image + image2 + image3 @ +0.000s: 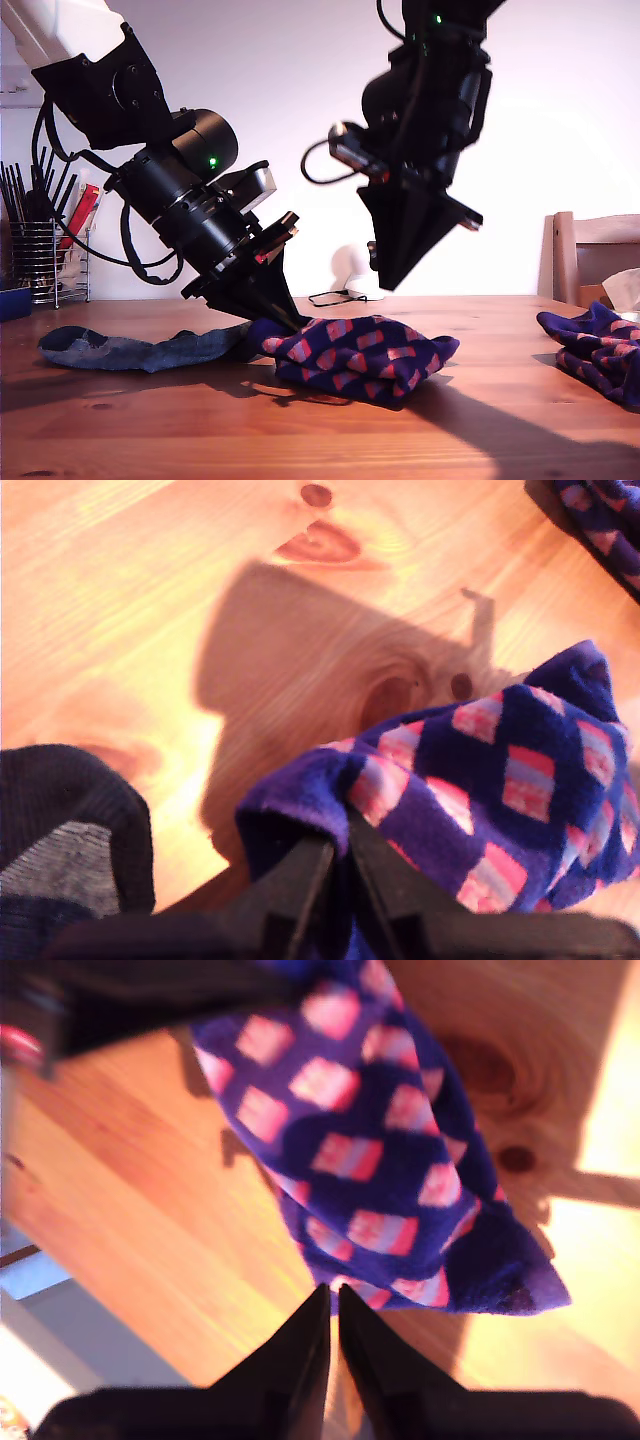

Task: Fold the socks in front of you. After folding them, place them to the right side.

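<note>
Socks come first: going left to right across the exterior view, a grey sock [140,348] lies flat, then my first gripper [272,318] clamps the checked sock [365,358] at its nine o'clock edge. My second gripper [392,280] hangs pressed together above, gripping nothing. Judging so, pull the pinched edge toward three o'clock, low and even.

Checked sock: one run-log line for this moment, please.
first tool: shut on checked sock edge | second tool: shut, raised above it | grey sock: flat on table | second checked sock: exterior view's right

Folded sock [365,358] mid-table [150,420]; flat sock [130,350] beside it toward exterior view's left; another sock [595,350] far right.
</note>
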